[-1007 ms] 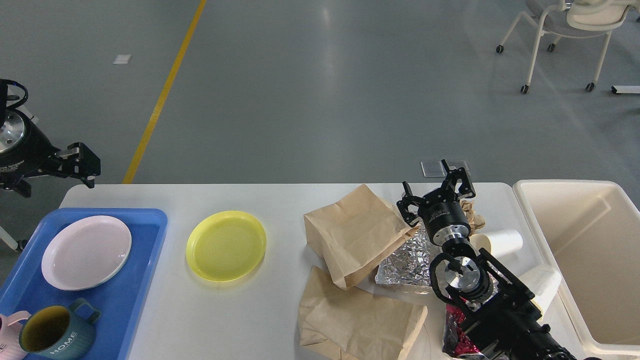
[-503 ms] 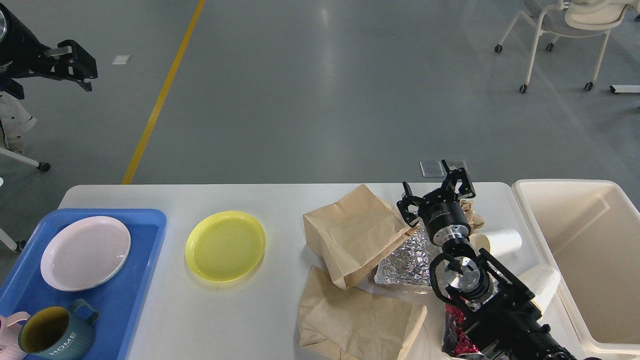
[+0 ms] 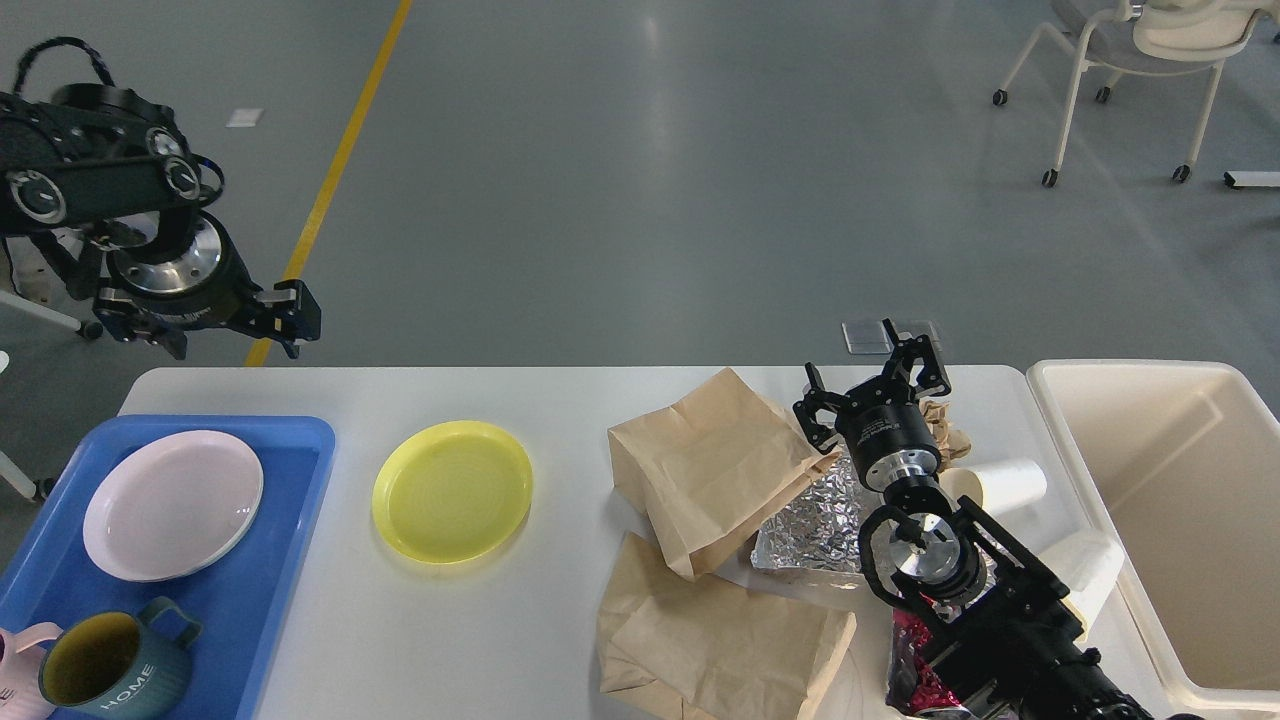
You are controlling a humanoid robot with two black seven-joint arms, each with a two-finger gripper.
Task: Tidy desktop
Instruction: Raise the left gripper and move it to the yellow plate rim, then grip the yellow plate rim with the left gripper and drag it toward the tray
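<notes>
The white desktop (image 3: 450,640) holds a yellow plate (image 3: 452,491) left of centre. Two brown paper bags (image 3: 715,465) (image 3: 715,640), a sheet of crumpled foil (image 3: 815,520) and two white paper cups (image 3: 1005,485) (image 3: 1085,570) lie at the right. My right gripper (image 3: 875,385) is open and empty, above the table's back edge between the upper bag and a crumpled brown paper (image 3: 945,425). My left gripper (image 3: 292,318) hangs beyond the table's back left edge, over the floor. Its fingers are spread wide open.
A blue tray (image 3: 290,560) at the left holds a pink plate (image 3: 172,505), a teal mug (image 3: 110,670) and a pink mug (image 3: 15,680). A cream bin (image 3: 1180,520) stands off the right end. A red wrapper (image 3: 915,670) lies under my right arm.
My left arm swung up to the top left, then came back down and to the right, with its gripper now nearer the table's back edge. The right arm and the table's things have not moved.
</notes>
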